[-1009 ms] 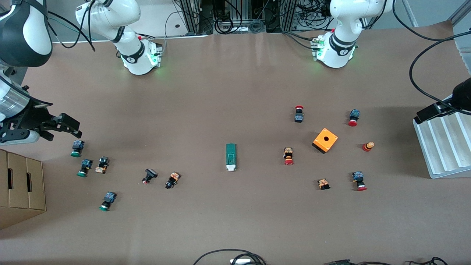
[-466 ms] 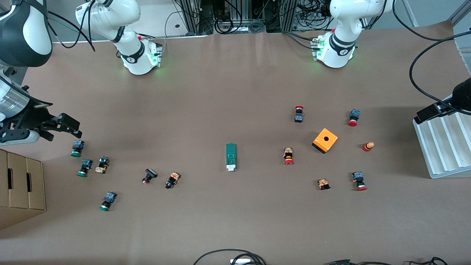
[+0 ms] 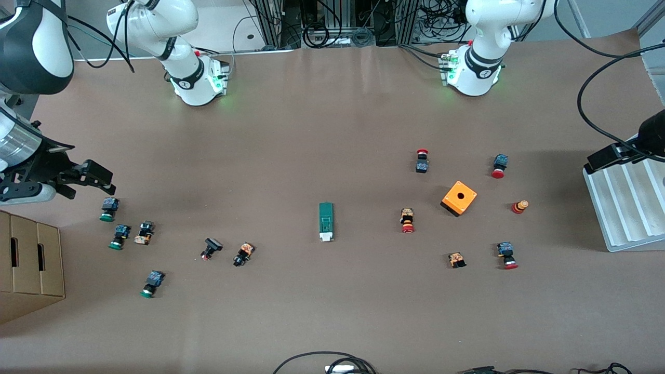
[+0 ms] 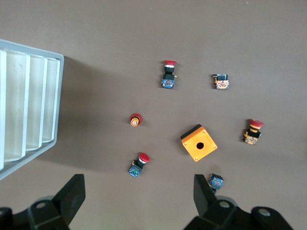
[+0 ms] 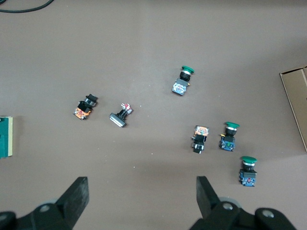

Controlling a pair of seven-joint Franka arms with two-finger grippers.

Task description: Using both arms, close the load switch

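The load switch [image 3: 326, 222] is a narrow green block with a white tab at its end nearer the front camera, and it lies flat at the middle of the table. One green edge of the load switch [image 5: 5, 137] shows in the right wrist view. My right gripper [image 3: 87, 181] hangs open over the right arm's end of the table, above a cluster of green-capped buttons, with nothing between its fingers [image 5: 76, 194]. My left gripper [image 4: 139, 191] is open and empty over the edge of the white tray, at the left arm's end. Both grippers are well away from the switch.
An orange box with a hole [image 3: 459, 198] and several red-capped buttons [image 3: 407, 220] lie toward the left arm's end. Several green-capped buttons [image 3: 108, 209] lie toward the right arm's end. A ribbed white tray [image 3: 623, 208] and a cardboard box [image 3: 28, 265] stand at the table's two ends.
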